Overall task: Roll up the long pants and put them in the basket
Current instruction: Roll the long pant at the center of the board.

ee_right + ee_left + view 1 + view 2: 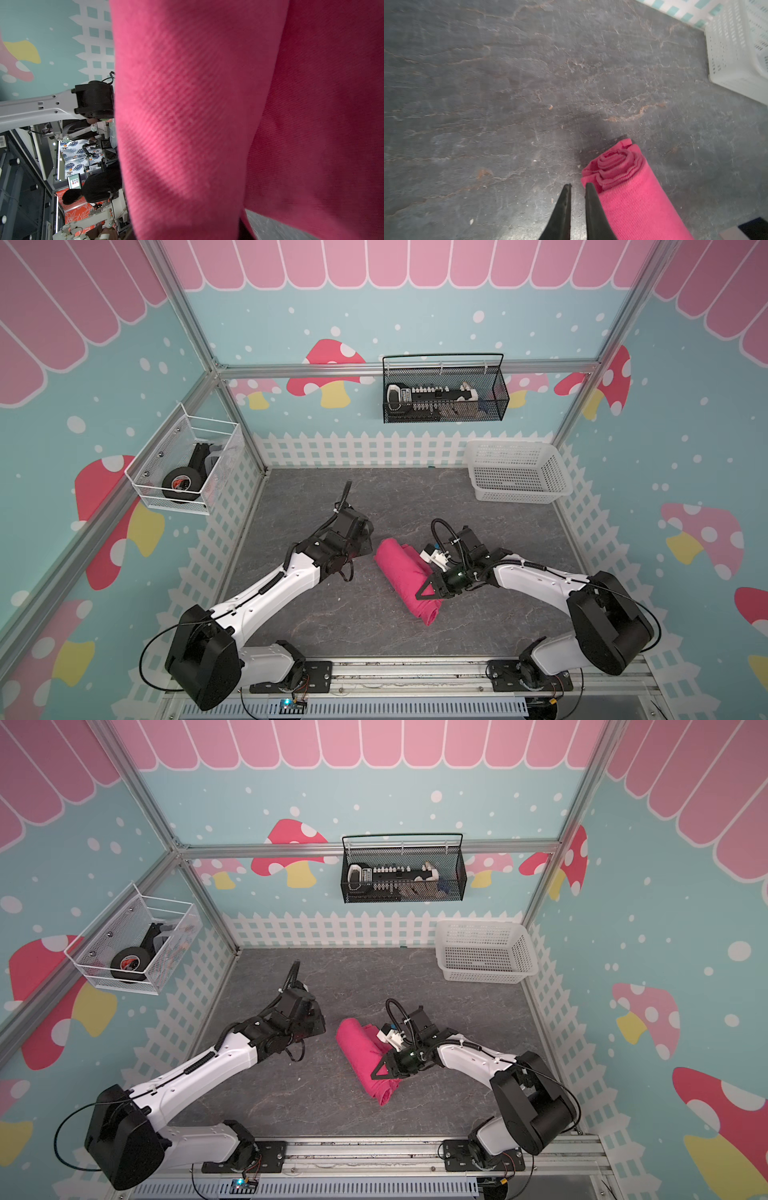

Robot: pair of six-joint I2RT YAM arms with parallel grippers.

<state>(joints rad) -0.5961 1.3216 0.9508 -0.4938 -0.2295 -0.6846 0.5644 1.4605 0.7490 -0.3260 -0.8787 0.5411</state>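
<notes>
Since the long pants (405, 577) are soft, light twill wound into a fat roll, I judge they will sag and spring loose if pinched by a single layer. The safer hold spans the whole bundle near its middle, or pins the outer flap. They lie mid-tabletop (332, 614), slantwise between the two arms. Just beside the roll's spiral end sits the left claw (578, 187), almost closed on nothing; whether it touches the cloth is unclear. At the roll's flank lies the right claw (420, 595), and I cannot tell whether its jaws pinch anything.
</notes>
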